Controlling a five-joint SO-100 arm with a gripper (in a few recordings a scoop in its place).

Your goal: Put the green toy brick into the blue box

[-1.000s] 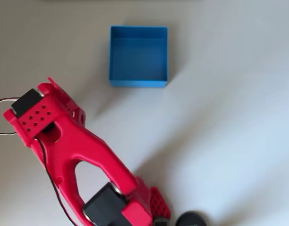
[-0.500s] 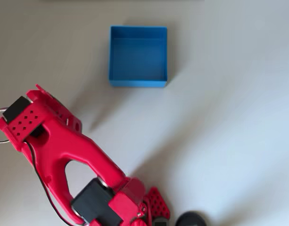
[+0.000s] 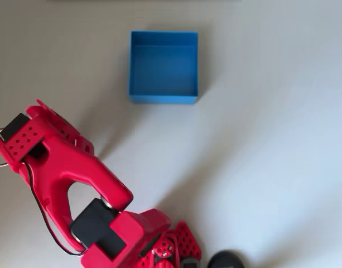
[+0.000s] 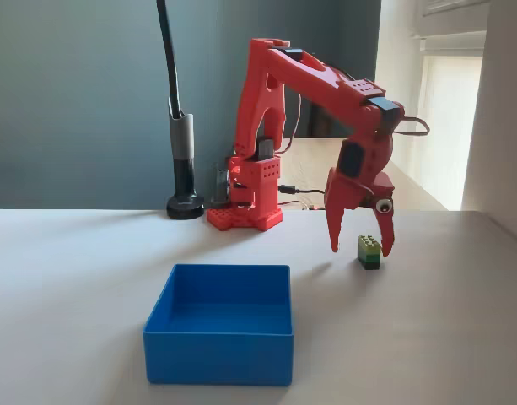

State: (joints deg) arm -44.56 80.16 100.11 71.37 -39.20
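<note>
In the fixed view the green toy brick (image 4: 368, 251) stands upright on the white table, right of the blue box (image 4: 220, 333). My red gripper (image 4: 360, 251) hangs open over it, fingers pointing down. One fingertip is left of the brick and the other is close by its right side. The brick still rests on the table. The blue box (image 3: 163, 66) holds nothing and sits at the top middle of the overhead view. There my red arm (image 3: 53, 162) reaches to the left edge and hides the brick and the fingers.
A black pole on a round foot (image 4: 185, 205) stands behind the table's middle, next to the arm's red base (image 4: 245, 207). The same foot (image 3: 226, 260) shows at the overhead view's bottom edge. Bare table lies between brick and box.
In the overhead view the wrist has moved left and a little down the picture, and the elbow has moved left, away from the base. The box has not moved.
</note>
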